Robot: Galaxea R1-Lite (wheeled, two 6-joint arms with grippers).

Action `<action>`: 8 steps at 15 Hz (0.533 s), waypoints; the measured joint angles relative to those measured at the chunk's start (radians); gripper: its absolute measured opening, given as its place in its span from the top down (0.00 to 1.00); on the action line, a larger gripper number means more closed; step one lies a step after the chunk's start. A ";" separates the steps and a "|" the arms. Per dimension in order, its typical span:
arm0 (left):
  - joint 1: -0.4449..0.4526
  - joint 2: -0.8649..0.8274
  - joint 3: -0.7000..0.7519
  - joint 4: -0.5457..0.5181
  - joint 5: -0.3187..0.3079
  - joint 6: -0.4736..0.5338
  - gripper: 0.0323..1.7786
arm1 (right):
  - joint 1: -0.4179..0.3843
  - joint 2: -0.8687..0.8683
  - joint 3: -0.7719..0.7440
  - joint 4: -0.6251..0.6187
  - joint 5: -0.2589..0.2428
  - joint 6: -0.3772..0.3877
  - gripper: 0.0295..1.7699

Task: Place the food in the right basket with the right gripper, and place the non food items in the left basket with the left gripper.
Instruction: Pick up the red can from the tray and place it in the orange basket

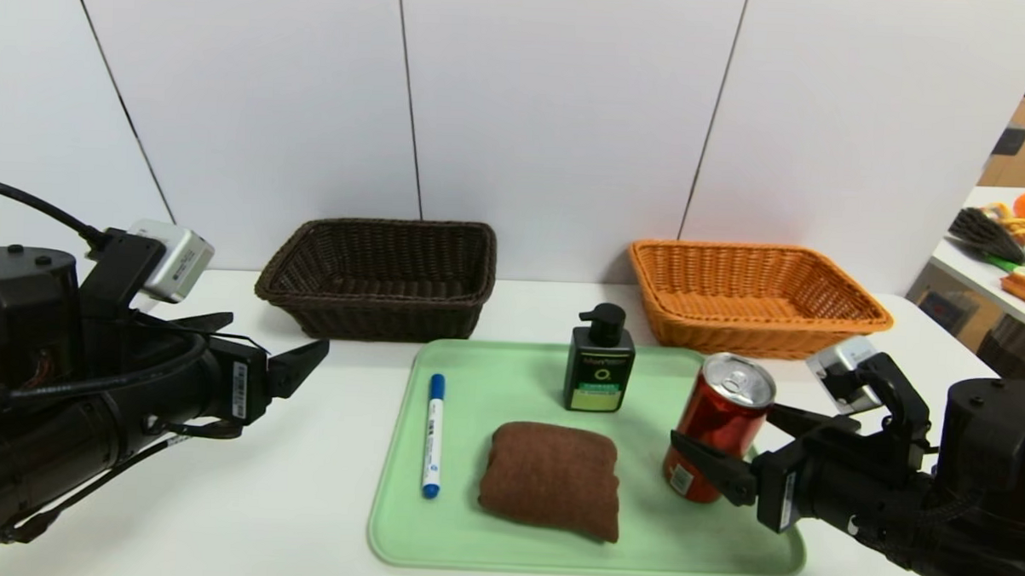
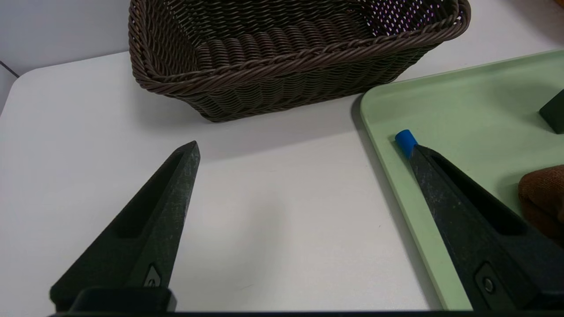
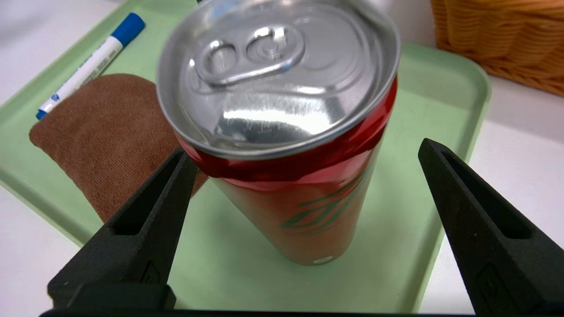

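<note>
White wall panels back a white surface (image 1: pixel 300 502); on it a green tray (image 1: pixel 518 373) carries everything I must sort. My right tool (image 1: pixel 741 454) sits with its fingers apart on either side of the red can (image 1: pixel 716 427); one finger (image 3: pixel 145 220) touches or nearly touches the can's side and the other stands clear, so nothing is clamped yet; the can stands upright between them. The orange basket (image 1: pixel 755 301) lies beyond this tool, near enough for a short carry. My left tool (image 1: pixel 297 366) hovers over the surface beside the tray, fingers apart and holding nothing, waiting its turn I judge; the marker (image 1: pixel 433 434) lies just inward of it, the towel (image 1: pixel 551 479) and pump bottle (image 1: pixel 599 359) farther in, the dark basket (image 1: pixel 381 275) ahead.
</note>
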 joint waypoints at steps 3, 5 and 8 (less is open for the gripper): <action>-0.002 0.008 0.001 0.001 0.000 -0.015 0.05 | 0.015 0.016 0.000 -0.002 0.000 0.028 0.04; -0.002 0.011 0.003 0.002 0.000 -0.018 0.05 | 0.025 0.032 -0.001 -0.032 -0.001 0.033 0.04; -0.002 0.014 0.004 0.002 -0.001 -0.019 0.05 | 0.028 0.084 0.003 -0.140 -0.004 0.045 0.04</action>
